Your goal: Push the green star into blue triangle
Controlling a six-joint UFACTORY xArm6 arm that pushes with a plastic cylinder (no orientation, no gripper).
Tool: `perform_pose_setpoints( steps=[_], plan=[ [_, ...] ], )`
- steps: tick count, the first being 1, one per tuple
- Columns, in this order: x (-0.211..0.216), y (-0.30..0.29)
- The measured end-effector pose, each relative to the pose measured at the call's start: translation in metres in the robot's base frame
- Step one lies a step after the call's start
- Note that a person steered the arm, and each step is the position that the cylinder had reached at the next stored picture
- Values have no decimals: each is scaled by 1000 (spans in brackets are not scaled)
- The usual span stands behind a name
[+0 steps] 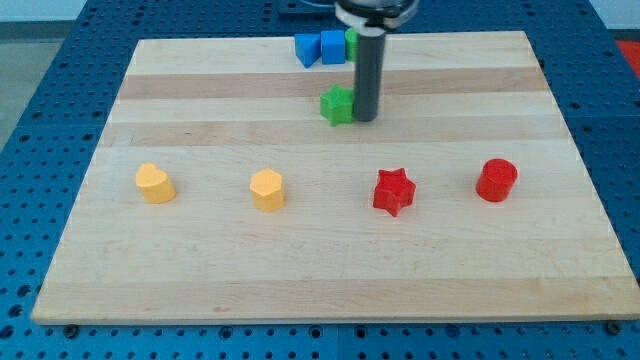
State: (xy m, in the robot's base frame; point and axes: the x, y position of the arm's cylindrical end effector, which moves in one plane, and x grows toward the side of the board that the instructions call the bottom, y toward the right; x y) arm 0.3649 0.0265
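Near me sit two yellow blocks [155,184] [268,190]. Far back lie the blue triangle [305,50] and a blue cube [332,46]. The green star [338,105] sits mid-board – my tip [365,119] touches its right side, holding nothing. Right – a red star [394,191], a red round block [496,180].

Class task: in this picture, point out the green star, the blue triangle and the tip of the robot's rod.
green star [337,104]: camera view, its top face.
blue triangle [305,50]: camera view, its front face.
my tip [366,119]: camera view, rod's very end, at the star's right side.
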Motion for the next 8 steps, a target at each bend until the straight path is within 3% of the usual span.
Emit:
perform_pose_setpoints(
  steps=[1,2,3,4,6,8],
  plan=[
    [0,-64],
    [-53,-92],
    [-63,-92],
    [-32,-123],
    [-26,-206],
    [-81,-193]
  ],
)
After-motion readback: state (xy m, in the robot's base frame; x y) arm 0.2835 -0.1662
